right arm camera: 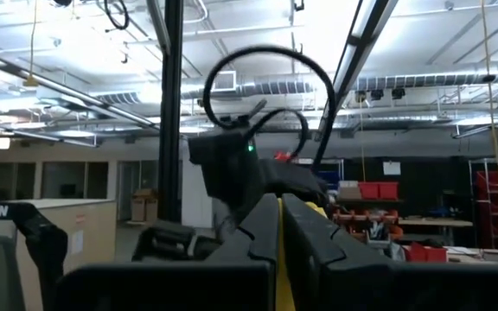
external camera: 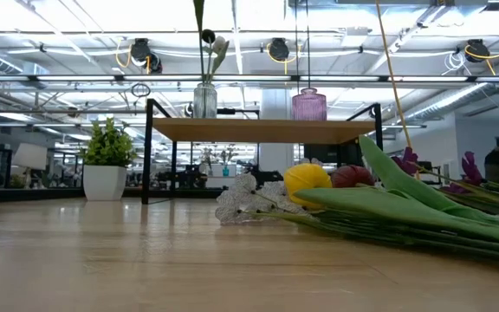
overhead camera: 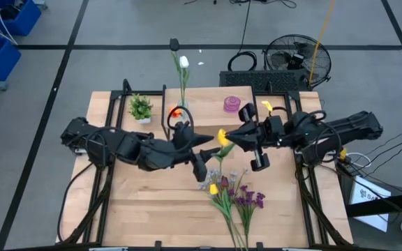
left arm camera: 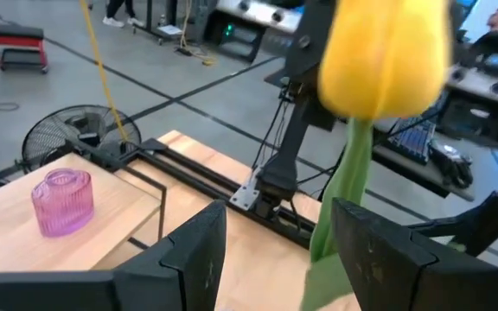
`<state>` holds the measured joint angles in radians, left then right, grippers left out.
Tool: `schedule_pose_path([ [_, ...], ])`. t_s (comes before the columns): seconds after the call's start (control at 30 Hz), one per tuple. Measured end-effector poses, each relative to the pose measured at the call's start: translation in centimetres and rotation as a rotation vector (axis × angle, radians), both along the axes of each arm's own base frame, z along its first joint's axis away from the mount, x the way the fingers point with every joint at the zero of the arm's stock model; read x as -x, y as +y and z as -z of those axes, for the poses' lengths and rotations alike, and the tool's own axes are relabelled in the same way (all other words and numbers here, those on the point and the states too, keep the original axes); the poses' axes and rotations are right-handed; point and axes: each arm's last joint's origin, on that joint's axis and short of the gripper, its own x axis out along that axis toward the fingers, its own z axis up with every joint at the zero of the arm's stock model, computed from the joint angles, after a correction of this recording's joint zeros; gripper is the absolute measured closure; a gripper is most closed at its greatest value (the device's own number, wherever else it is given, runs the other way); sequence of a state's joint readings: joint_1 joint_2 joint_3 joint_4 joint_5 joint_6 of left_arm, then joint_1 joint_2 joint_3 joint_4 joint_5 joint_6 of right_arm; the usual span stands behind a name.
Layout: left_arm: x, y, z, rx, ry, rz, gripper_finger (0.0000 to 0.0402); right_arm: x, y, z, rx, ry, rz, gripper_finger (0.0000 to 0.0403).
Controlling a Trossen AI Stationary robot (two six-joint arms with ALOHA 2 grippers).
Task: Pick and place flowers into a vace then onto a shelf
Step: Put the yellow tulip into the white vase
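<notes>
Smooth yellow tulip (overhead camera: pixel 222 137) pinched by right fingers (overhead camera: pixel 230 138); left fingers (left arm camera: pixel 275 250) spread.

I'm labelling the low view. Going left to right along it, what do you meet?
Potted plant → clear vase on the shelf → pink vase → yellow tulip head → purple blooms.

Both arms reach inward above mid-table; the left gripper (overhead camera: pixel 202 162) stands with fingers spread, the right gripper (overhead camera: pixel 232 137) clamped tight.
</notes>
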<state>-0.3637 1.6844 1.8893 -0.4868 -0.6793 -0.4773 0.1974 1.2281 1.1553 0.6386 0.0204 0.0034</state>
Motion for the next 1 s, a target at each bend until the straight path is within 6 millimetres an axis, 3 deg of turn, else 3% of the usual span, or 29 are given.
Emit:
schedule_pose_path([
  [1.0,0.3,0.1,-1.1,-0.037,-0.056,0.037,0.0188,-0.2,0.0,0.3,0.070,0.010,0.013,0.0403],
])
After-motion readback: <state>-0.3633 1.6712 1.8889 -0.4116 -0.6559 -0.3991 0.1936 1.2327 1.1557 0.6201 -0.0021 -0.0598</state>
